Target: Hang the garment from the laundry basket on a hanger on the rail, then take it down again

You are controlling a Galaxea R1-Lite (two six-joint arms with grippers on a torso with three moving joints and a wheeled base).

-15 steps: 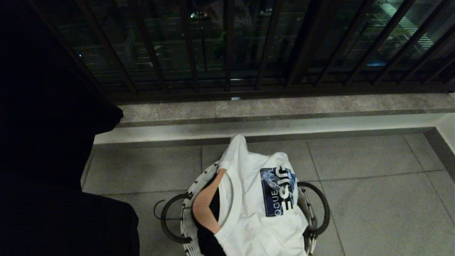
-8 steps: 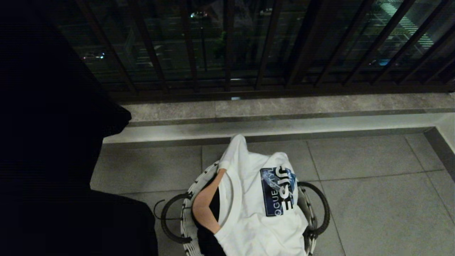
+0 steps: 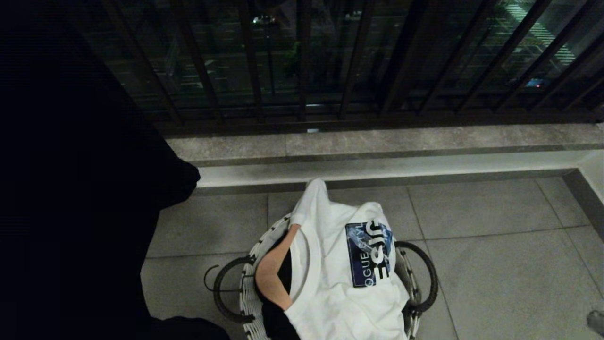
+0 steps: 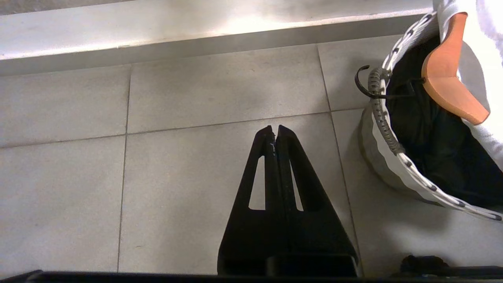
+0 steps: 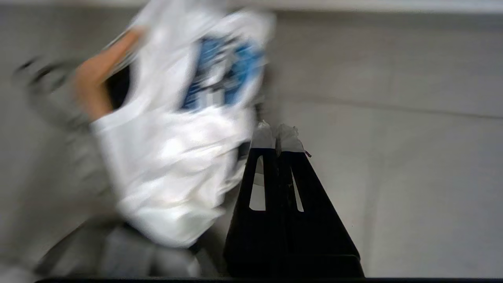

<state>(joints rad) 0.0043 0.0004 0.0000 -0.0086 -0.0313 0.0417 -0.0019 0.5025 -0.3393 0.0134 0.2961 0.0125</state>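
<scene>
Where the head view looks down on a tiled balcony floor (image 3: 495, 264), the laundry basket (image 3: 250, 264) stands at the lower centre, in front of a low ledge (image 3: 377, 156) and a dark railing (image 3: 302, 66). A white garment (image 3: 339, 293) with a blue printed patch lies across the basket, one sleeve draped over the far rim. A wooden hanger (image 3: 270, 271) sits inside the collar opening, its black hook (image 3: 210, 278) reaching out past the basket's loop handle (image 3: 222, 293). A large dark shape (image 3: 71, 189) fills the left side of this view; what it is cannot be told. Neither hand is clearly identifiable here.

In the left wrist view, the left hand (image 4: 275, 129) hangs above bare floor tile, fingers pressed together and holding nothing. The basket stands beside it, apart from the fingertips, with the hanger and hook visible at the rim.

In the right wrist view, which is motion-blurred, the right hand (image 5: 277, 131) has its taped fingertips closed together, empty. It lies just beside the garment's edge; whether it touches the cloth cannot be told.
</scene>
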